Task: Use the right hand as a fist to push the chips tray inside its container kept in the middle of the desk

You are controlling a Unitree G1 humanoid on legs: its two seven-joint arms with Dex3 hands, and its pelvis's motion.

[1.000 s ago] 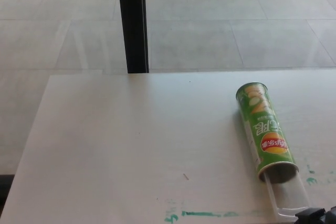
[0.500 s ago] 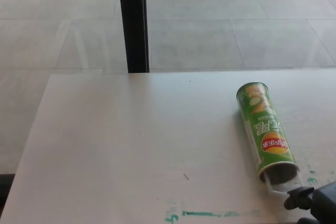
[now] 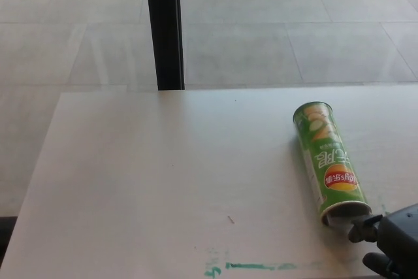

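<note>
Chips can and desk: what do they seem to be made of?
Chips can: probably cardboard tube with a glossy printed green wrap, since light sheens along its side; the open end's rim looks pale, material unclear. Desk: smooth, pale matte top, likely laminate or painted board, with green smears near the front edge.

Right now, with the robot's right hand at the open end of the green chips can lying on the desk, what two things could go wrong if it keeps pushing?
1. The green cylindrical chips can lies loose on the white desk; the black right hand may slide or roll it away.
2. The hand sits slightly right of the can's mouth, so an off-axis push could swing the can or jam the tray.
</note>
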